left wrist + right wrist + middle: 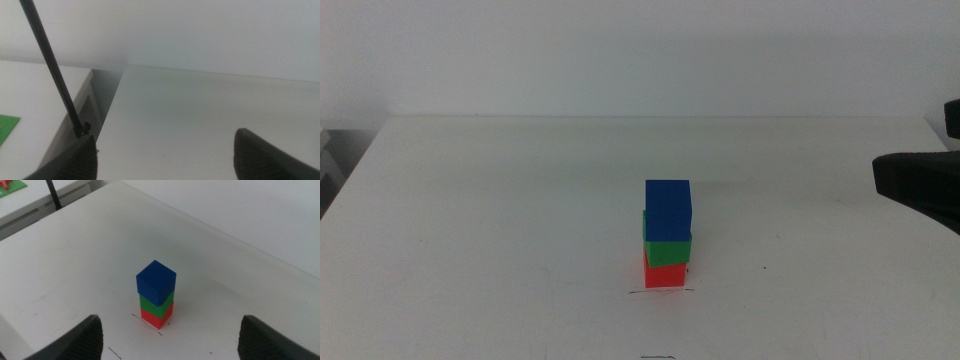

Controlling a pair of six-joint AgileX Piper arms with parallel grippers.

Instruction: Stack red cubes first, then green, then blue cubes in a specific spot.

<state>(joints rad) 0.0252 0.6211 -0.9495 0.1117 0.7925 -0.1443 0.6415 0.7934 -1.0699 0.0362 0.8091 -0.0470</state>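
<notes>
A three-cube tower stands upright near the table's front middle: the red cube at the bottom, the green cube on it, and the blue cube on top. The right wrist view shows the same tower, with red cube, green cube and blue cube. My right gripper is open and empty, pulled back from the tower, with its arm at the right edge. My left gripper is open and empty over the table's far left, away from the cubes.
A thin pen line marks the table just in front of the tower. Beyond the table's left edge sits a side surface with a green sheet and a black rod.
</notes>
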